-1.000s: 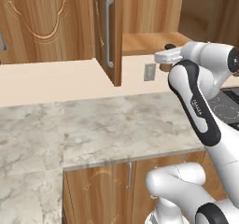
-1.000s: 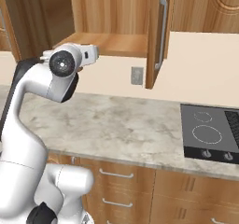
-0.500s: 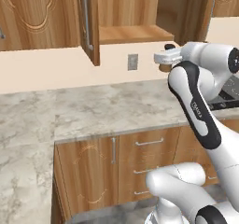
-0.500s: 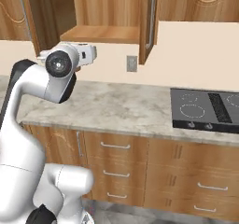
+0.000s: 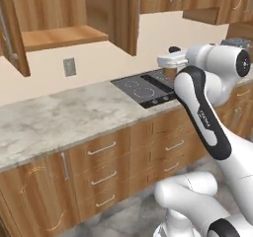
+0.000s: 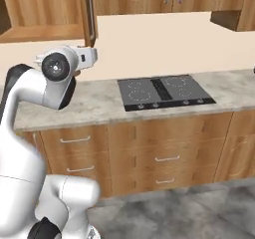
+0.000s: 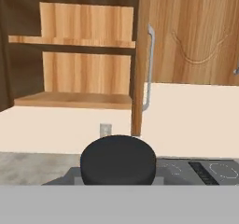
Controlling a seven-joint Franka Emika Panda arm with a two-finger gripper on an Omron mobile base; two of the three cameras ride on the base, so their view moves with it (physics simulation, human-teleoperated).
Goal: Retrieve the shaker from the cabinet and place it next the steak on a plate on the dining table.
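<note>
Jaws closed on the shaker (image 5: pixel 171 71), held aloft at the end of the raised arm; in the left base view its tan body and dark cap show beside the white hand, above the black cooktop (image 5: pixel 144 89); in the hand view the dark cap (image 7: pixel 117 159) sits close at the bottom centre; gripper (image 5: pixel 170 63) well clear of the table (image 5: pixel 54 120); behind, the cabinet (image 7: pixel 74 55) stands with its door (image 7: pixel 140 59) swung out, silver bar handle (image 7: pixel 149 69) on the door edge, shelves bare; wall socket (image 5: pixel 69 66) below the cabinet; drawer fronts (image 6: pixel 154 151) under the table.
</note>
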